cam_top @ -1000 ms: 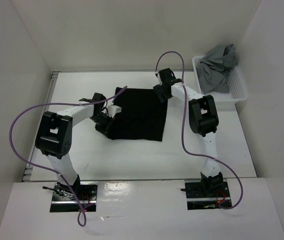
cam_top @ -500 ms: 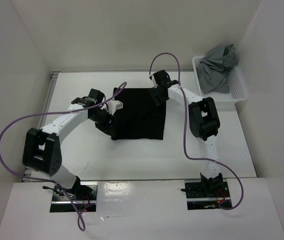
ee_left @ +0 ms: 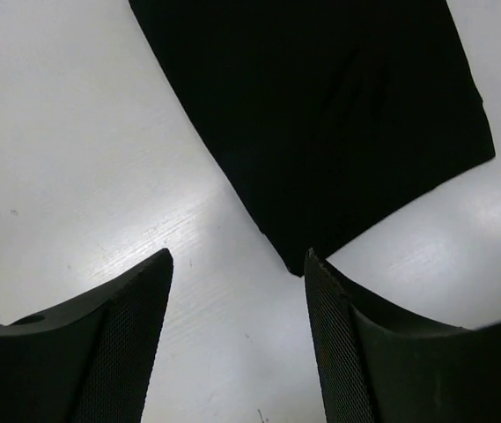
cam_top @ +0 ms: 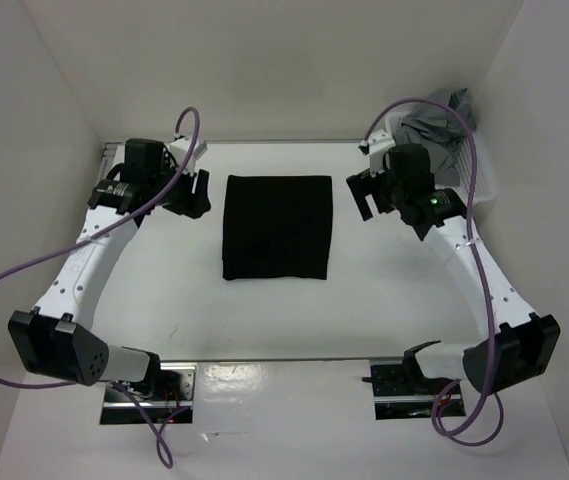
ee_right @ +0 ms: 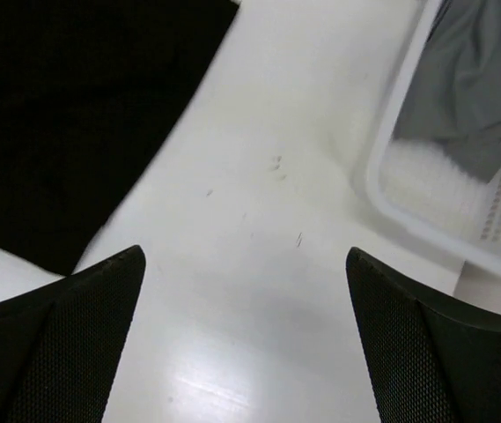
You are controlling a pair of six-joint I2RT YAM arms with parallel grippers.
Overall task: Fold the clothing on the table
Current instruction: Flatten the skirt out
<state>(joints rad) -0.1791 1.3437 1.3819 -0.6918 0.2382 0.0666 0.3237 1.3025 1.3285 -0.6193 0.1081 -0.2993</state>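
Left tool point(ee_left: 237, 263) and right tool point(ee_right: 246, 256) gape above white table point(cam_top: 164, 290) inside white walls point(cam_top: 264, 70)

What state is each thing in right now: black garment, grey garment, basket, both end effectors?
black clothing: lying flat on the table as a neat rectangle, nothing gripping it.
grey garment: crumpled, inside the basket.
basket: upright at the table's far right, holding the grey garment.
left end effector: open, empty, beside the clothing.
right end effector: open, empty, between clothing and basket.
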